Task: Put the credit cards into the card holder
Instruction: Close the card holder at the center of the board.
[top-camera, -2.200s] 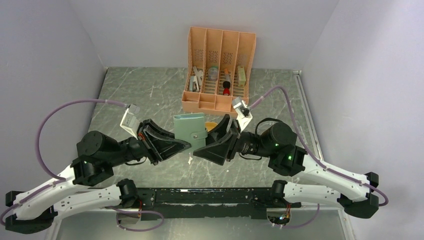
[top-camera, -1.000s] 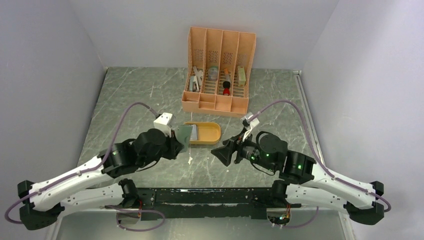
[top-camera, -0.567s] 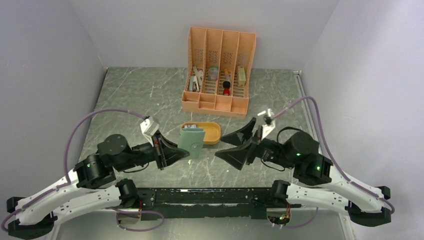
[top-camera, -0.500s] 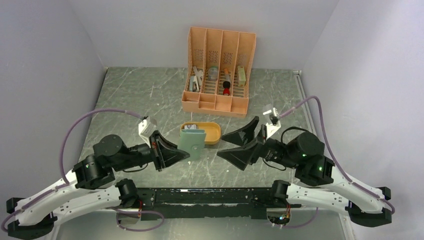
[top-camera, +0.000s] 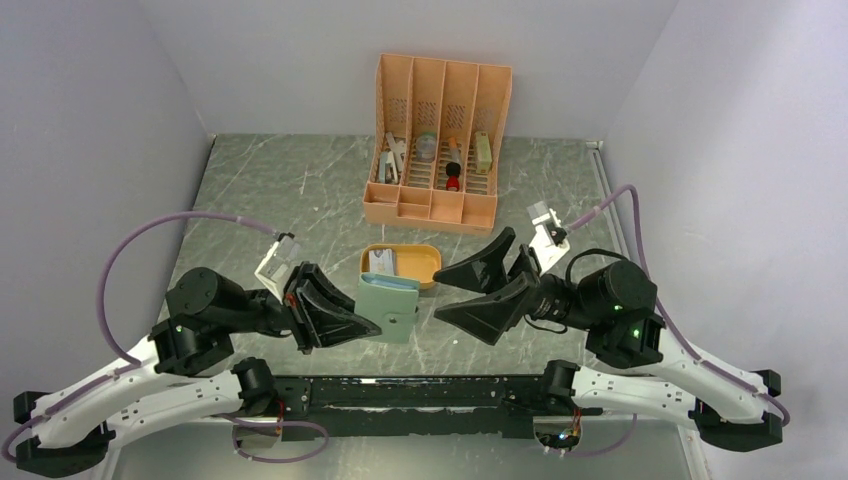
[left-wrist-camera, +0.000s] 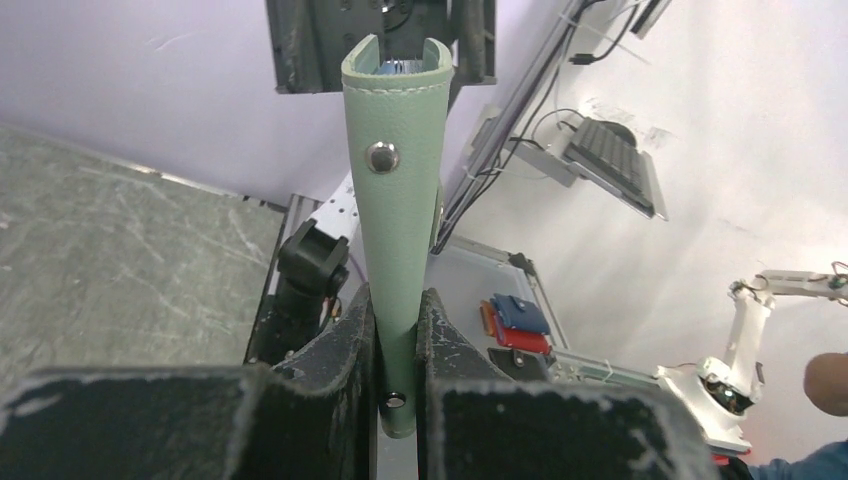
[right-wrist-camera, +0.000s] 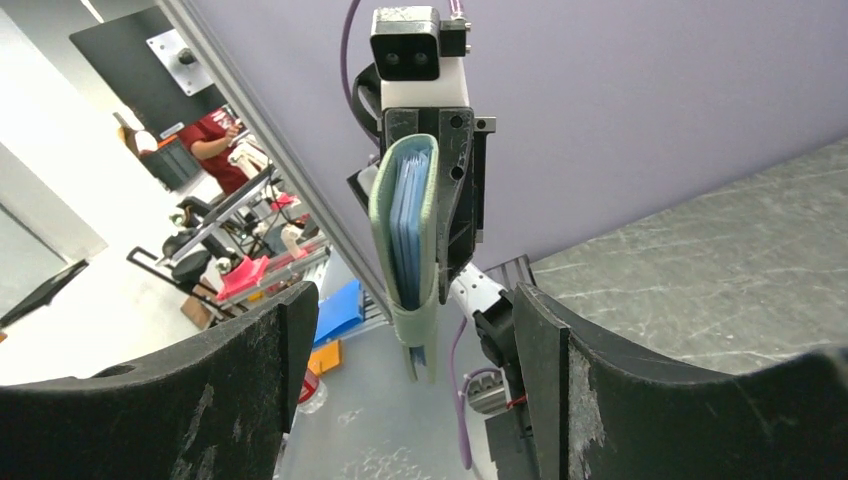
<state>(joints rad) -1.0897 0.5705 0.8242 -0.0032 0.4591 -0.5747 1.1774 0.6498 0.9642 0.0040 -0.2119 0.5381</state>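
A dark grey marbled table (top-camera: 270, 190) sits boxed in by plain lilac walls (top-camera: 100, 120) on three sides. At its 12 o'clock edge stands an orange slotted organizer (top-camera: 440, 140) holding small odds and ends. An orange oval tray (top-camera: 425, 262) lies near the middle, with a pale credit card (top-camera: 382, 262) in its left end. At the tray's 6 o'clock the left claw (top-camera: 365, 322) pinches the green card holder (top-camera: 392, 308) by one edge (folded, blue leaves showing inside). The right claw (top-camera: 445, 293) gapes wide and empty at the holder's 3 o'clock.
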